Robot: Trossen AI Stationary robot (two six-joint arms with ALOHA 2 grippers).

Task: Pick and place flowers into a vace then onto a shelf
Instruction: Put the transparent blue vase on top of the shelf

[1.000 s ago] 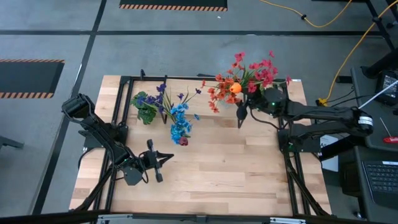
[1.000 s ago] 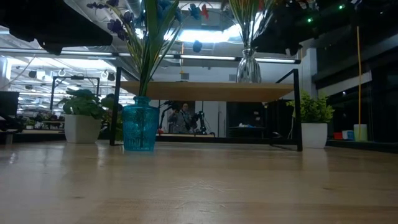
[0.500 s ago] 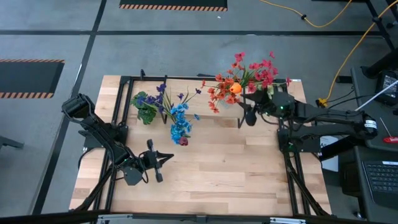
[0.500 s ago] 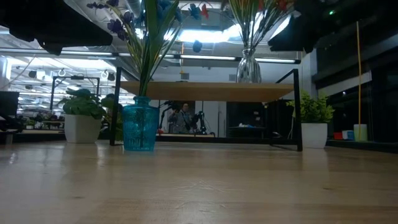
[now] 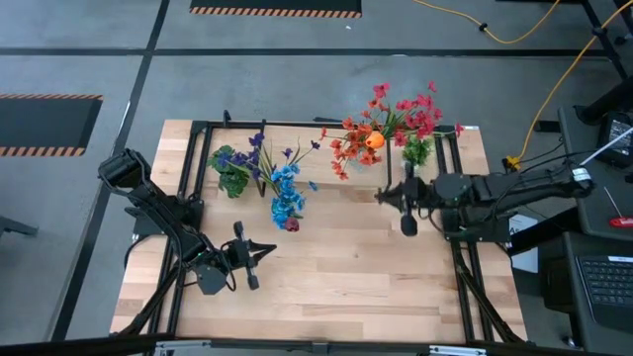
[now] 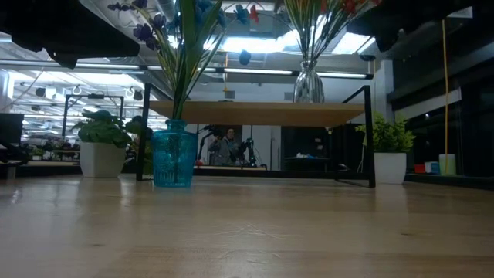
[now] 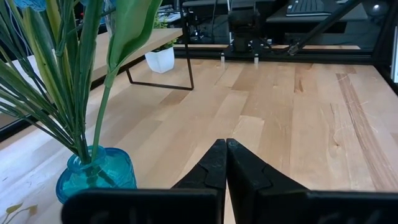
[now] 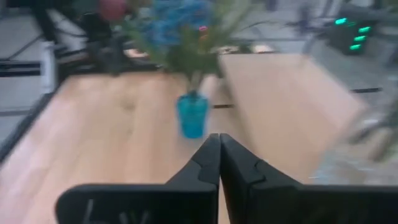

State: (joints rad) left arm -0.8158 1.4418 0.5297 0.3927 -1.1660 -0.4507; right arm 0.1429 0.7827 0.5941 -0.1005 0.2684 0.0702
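A clear vase with red and orange flowers stands on the wooden shelf, near its right end. A blue vase with blue and purple flowers stands on the table in front of the shelf's left end. It also shows in the left wrist view and the right wrist view. My right gripper is shut and empty, above the table, just nearside of the clear vase. My left gripper is shut and empty at the near left.
Two potted green plants in white pots stand at the shelf's ends, one on the left and one on the right. Black frame bars run along the table's sides. Bare tabletop lies between the two grippers.
My right gripper has drawn back from the clear vase on the shelf, toward the table's near edge and a little to the right. The vase with the red and orange flowers stays standing on the shelf.
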